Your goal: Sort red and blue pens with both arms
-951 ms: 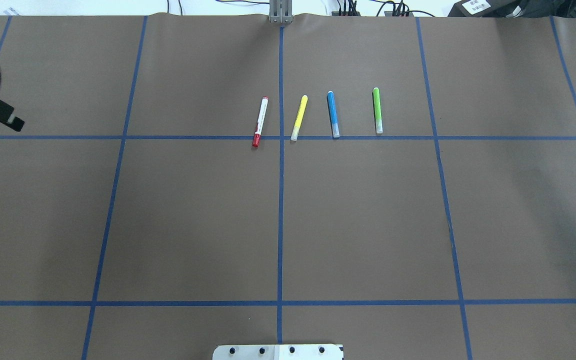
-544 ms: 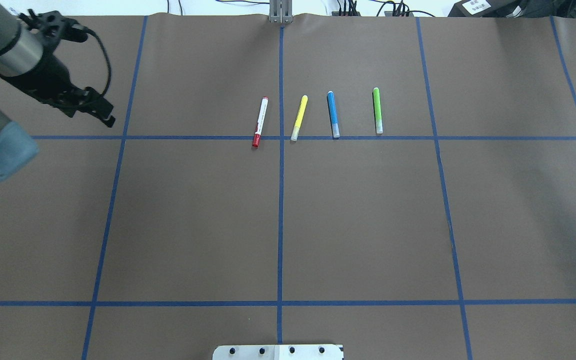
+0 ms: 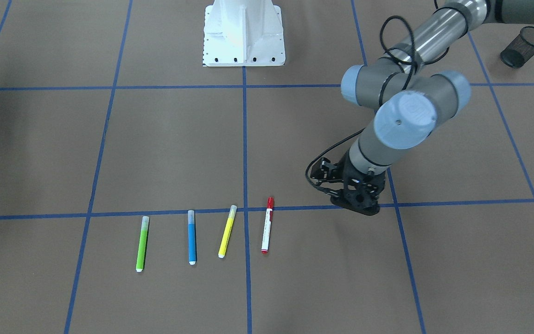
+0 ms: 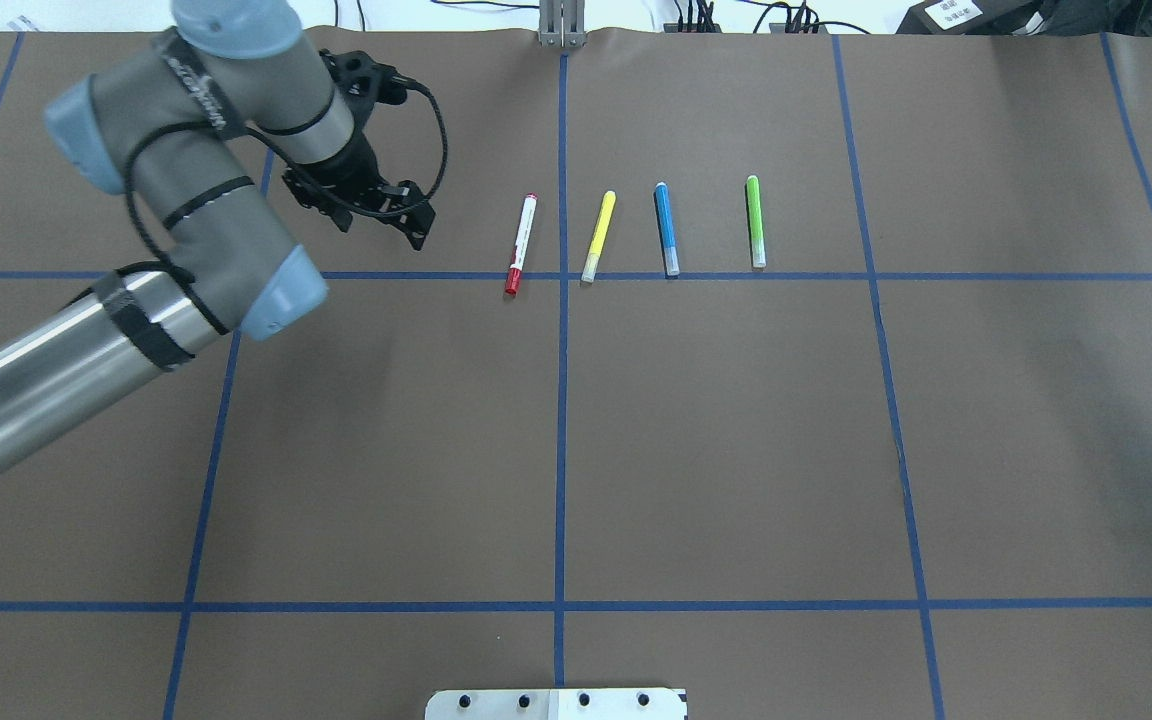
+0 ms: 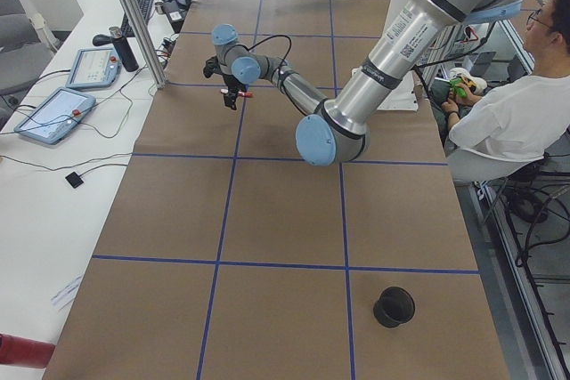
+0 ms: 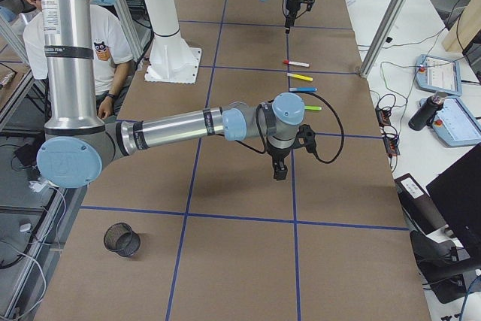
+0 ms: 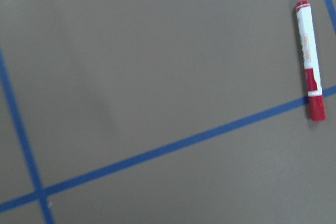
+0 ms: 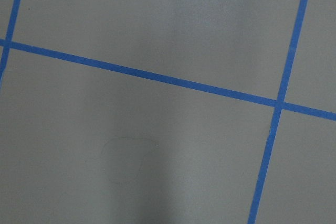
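The red pen [image 4: 521, 243] lies across a blue tape line just left of the centre line, white-barrelled with a red cap; it also shows at the right edge of the left wrist view [image 7: 308, 77]. The blue pen [image 4: 666, 228] lies two places to its right, on the far side of a yellow marker. My left gripper [image 4: 414, 225] hovers a short way left of the red pen, looks open and holds nothing. The right gripper [image 6: 278, 172] shows in the exterior right view, over bare mat well away from the pens. It is open.
A yellow marker [image 4: 599, 235] lies between the two pens and a lime-green marker [image 4: 755, 221] at the row's right end. A black mesh cup [image 3: 524, 46] stands by the left arm's side, another mesh cup [image 6: 122, 240] at the right end. The white pedestal [image 3: 244, 32] is behind; a seated person [image 5: 517, 113] sits nearby.
The left arm has swung in from the table's left edge toward the red pen, its gripper now close to it. All the pens and markers have stayed in place.
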Robot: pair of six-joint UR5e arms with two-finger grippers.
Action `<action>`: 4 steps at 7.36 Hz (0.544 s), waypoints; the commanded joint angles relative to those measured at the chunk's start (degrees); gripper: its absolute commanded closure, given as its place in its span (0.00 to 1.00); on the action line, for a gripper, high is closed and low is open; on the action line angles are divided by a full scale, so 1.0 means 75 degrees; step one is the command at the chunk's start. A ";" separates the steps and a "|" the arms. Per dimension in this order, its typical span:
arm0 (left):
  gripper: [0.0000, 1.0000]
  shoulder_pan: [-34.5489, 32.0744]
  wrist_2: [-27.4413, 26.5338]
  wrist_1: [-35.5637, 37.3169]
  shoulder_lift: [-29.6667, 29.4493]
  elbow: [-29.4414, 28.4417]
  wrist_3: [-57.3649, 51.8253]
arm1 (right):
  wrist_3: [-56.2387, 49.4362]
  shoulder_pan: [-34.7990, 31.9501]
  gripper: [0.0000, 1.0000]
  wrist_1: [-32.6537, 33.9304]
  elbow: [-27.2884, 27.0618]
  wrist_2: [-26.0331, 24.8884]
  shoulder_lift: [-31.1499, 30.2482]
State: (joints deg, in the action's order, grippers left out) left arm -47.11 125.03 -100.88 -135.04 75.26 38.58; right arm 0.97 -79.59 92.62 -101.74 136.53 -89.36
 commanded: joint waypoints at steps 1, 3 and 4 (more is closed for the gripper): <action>0.03 0.0549 -0.0522 -0.0493 -0.1129 -0.1382 0.0516 | 0.0000 0.0136 0.00 -0.0033 -0.0004 0.0043 -0.0003; 0.10 0.0761 -0.1011 -0.1266 -0.1528 -0.2298 0.0785 | 0.0012 0.0147 0.00 -0.0022 -0.0016 0.0054 -0.0003; 0.16 0.0773 -0.1015 -0.1268 -0.1541 -0.2335 0.0786 | 0.0023 0.0159 0.00 -0.0022 -0.0004 0.0054 -0.0003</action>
State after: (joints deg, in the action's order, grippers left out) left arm -41.81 118.65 -109.23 -145.74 59.54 44.06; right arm 1.05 -78.51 92.43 -101.83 136.92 -89.39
